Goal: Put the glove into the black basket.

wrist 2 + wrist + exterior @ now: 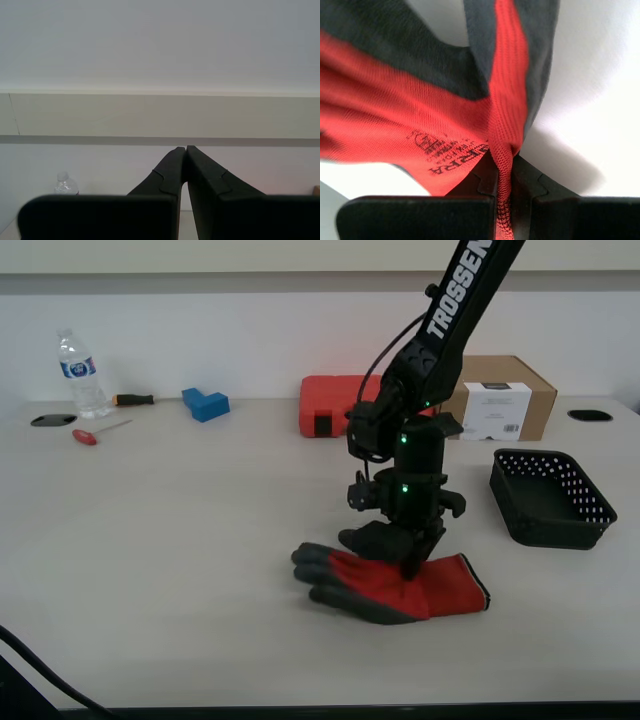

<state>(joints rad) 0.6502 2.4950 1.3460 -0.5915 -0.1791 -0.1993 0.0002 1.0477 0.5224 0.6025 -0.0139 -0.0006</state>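
The red knit glove (405, 587) with dark grey fingers lies flat on the table near the front, fingers toward the exterior view's left. My first gripper (412, 562) points straight down on its middle. In the first wrist view the jaws are shut on a pinched fold of the glove's red fabric (504, 150). The black perforated basket (550, 498) stands empty at the exterior view's right, apart from the glove. My second gripper (185, 150) is shut and empty, raised and facing the wall; it does not show in the exterior view.
A red tool case (340, 405) and a cardboard box (505, 397) stand behind the arm. A blue block (205, 403), two screwdrivers (98, 432) and a water bottle (78, 373) lie at the back left. The table's front edge (320, 702) is close to the glove.
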